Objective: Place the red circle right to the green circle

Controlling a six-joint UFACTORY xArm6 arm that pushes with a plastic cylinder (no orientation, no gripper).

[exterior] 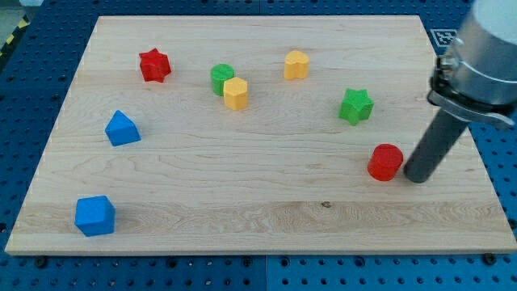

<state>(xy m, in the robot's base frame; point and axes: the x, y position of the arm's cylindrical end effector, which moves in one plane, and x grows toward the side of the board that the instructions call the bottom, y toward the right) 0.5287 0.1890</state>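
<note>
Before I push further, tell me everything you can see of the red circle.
The red circle is a short, glossy, plastic-looking cylinder standing flat on the wooden board at the view's lower right. My tip sits just to its right, touching it or nearly so. No block touches it; the green star lies above it.

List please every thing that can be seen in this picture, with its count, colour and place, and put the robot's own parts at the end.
red circle: 1, red, right part of the board, below the green star
green circle: 1, green, upper middle, touching the yellow block at its lower right
red star: 1, red, upper left
green star: 1, green, right of centre
yellow blocks: 2, yellow, one beside the green circle, one at upper centre
blue blocks: 2, blue, left side and lower left corner
wooden board: 1, light wood, on a blue perforated table
my tip: 1, dark rod, just right of the red circle, close to it
</note>
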